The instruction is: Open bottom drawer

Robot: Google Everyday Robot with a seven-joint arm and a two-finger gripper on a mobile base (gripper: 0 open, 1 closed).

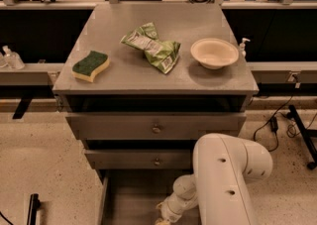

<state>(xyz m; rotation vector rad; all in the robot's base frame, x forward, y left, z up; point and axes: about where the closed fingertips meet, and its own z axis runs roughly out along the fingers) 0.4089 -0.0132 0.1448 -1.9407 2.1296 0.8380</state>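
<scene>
The bottom drawer (130,196) stands pulled out toward me, and its plain grey box interior shows below the middle drawer (138,159); its front panel is cut off by the lower edge of the view. My white arm (225,179) bends down at the right of the cabinet. My gripper (161,220) hangs over the open drawer's front part, at the very bottom edge of the view and mostly out of sight.
The grey cabinet top (119,78) carries a green-and-yellow sponge (90,65), a crumpled green chip bag (153,46) and a beige bowl (214,52). The top drawer (156,126) sits slightly out. Cables (275,120) lie on the floor at the right.
</scene>
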